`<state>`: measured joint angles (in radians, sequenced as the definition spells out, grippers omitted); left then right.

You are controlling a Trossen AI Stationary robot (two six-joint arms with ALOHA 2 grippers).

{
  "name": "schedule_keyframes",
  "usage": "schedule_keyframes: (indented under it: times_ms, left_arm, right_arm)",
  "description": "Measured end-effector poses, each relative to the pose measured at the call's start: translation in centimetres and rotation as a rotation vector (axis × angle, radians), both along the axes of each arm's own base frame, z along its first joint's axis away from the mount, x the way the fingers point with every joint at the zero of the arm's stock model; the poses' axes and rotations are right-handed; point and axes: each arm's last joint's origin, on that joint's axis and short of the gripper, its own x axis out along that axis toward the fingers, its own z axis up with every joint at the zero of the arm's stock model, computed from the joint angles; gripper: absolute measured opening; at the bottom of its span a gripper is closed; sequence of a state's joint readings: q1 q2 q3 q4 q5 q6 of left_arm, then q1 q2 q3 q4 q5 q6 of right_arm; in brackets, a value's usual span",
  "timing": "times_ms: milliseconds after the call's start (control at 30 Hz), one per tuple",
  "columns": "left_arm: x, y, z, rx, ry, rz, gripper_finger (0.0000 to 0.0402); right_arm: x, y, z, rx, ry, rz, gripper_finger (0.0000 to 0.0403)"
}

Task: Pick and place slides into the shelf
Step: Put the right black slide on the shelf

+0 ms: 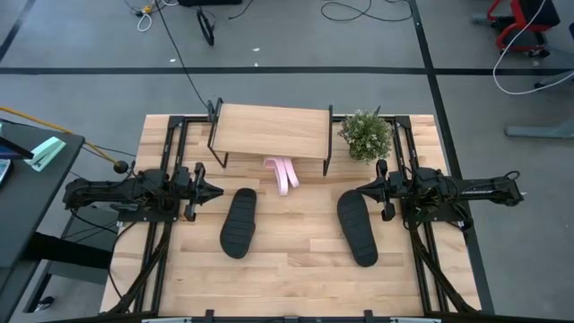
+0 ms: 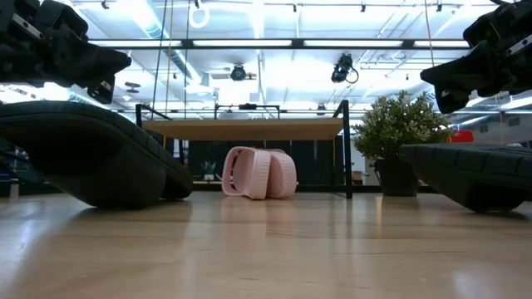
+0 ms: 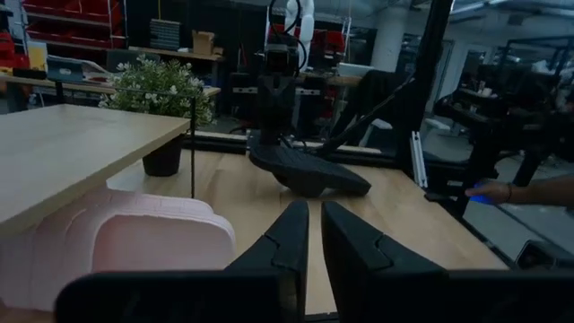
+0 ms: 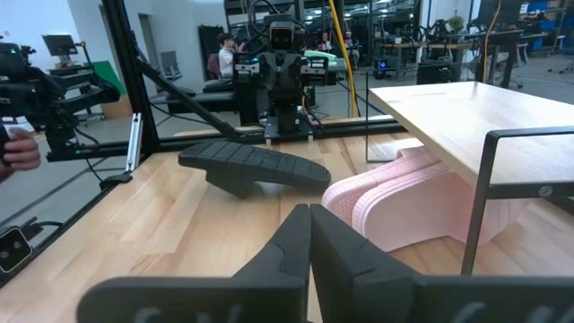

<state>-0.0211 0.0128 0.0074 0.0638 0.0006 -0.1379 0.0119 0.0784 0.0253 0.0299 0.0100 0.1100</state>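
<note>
The wooden table (image 1: 296,269) carried everything, and the shelf (image 1: 271,130) stood at its far edge, its light top board on thin black legs. This rack serves as the landmark for the rest.

The left arm lay low, out to the left of the shelf and a little nearer the camera side, with the left gripper (image 1: 213,190) pointing inward; its fingers (image 3: 285,238) were pressed nearly together and held nothing. The right arm mirrored it on the shelf's right, and the right gripper (image 1: 363,188) likewise had its fingers (image 4: 296,235) closed on empty air.

One black slide (image 1: 239,222) lay sole-up in front of the shelf, toward its left end, just beside and slightly ahead of the left gripper's tips without touching them. The other black slide (image 1: 357,228) lay in front of the shelf's right end, close below the right gripper.

The pink slides (image 1: 282,173) lay together half under the shelf's front edge, near its middle, between the two grippers and apart from both.

A small potted plant (image 1: 366,135) stood just beside the shelf's right end.
</note>
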Motion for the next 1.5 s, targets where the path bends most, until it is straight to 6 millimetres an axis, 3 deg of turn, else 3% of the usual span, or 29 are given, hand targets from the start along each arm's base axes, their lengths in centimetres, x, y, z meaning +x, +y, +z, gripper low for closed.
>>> schedule_keyframes:
  times_ms: [1067, 1300, 1500]
  left_arm:
    - [0.0, 0.0, 0.0, -0.007, 0.000, 0.000, 0.0028]
    - [-0.2, 0.0, 1.3, -0.019, -0.135, -0.002, 0.0036]
    - [-0.3, 0.0, 2.1, -0.016, -0.216, -0.002, 0.0044]
  right_arm:
    - [0.0, 0.0, 0.0, 0.030, -0.005, 0.000, 0.0014]
    - [-0.2, 0.1, 2.1, 0.048, -0.218, 0.042, 0.0015]
    - [-0.1, 0.1, 2.2, 0.042, -0.225, 0.049, 0.0026]
